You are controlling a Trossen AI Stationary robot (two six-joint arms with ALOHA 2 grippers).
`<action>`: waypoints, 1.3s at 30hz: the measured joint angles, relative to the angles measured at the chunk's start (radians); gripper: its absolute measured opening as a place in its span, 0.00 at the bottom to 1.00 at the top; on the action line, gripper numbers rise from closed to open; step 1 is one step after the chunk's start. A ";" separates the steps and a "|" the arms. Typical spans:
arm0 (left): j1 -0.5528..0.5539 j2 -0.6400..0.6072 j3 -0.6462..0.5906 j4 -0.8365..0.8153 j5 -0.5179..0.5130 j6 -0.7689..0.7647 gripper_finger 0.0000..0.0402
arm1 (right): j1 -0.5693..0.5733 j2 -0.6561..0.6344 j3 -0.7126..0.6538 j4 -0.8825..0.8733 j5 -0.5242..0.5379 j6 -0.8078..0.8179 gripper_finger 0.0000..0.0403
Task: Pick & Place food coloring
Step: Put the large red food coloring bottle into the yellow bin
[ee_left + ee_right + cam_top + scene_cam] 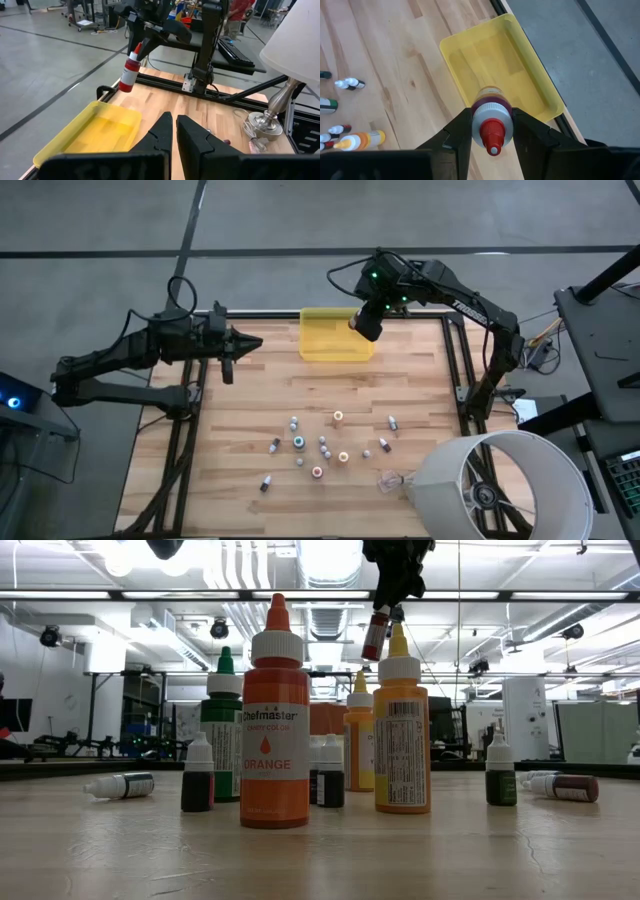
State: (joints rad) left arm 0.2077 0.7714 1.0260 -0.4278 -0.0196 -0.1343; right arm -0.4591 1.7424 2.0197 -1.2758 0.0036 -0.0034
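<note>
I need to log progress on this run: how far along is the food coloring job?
Done: nothing yet; the yellow tray looks empty. In hand: the right gripper holds a red-capped bottle in the air above the tray, not yet released. Left: the other food coloring bottles, about a dozen, standing or lying on the wooden table. The left gripper waits shut at the table's left edge.

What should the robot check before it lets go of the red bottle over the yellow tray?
1. Right claw grips the red bottle: ok.
2. Bottle hangs over the yellow tray: ok.
3. Tray has room, nothing seen in it: ok.
4. Bottle low enough to drop gently: not ok, it hangs well above the tray.
5. Left claw shut, off to the tray's side: ok.
6. Other bottles wait on the table, away from the tray: ok.
</note>
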 joint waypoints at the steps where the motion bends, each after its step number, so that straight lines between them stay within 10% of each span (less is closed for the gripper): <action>1: 0.000 0.004 0.000 0.000 0.000 -0.003 0.00 | 0.000 0.000 0.000 0.000 0.000 0.000 0.28; 24: 0.000 0.135 0.002 0.004 0.000 -0.008 0.00 | 0.000 0.000 0.000 -0.008 -0.002 -0.008 0.28; 39: 0.000 -0.089 0.075 0.038 0.000 0.025 0.00 | 0.001 0.000 0.000 -0.018 -0.003 -0.008 0.28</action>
State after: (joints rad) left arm 0.2080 0.6820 1.1011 -0.3897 -0.0199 -0.1094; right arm -0.4583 1.7428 2.0197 -1.2936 0.0010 -0.0109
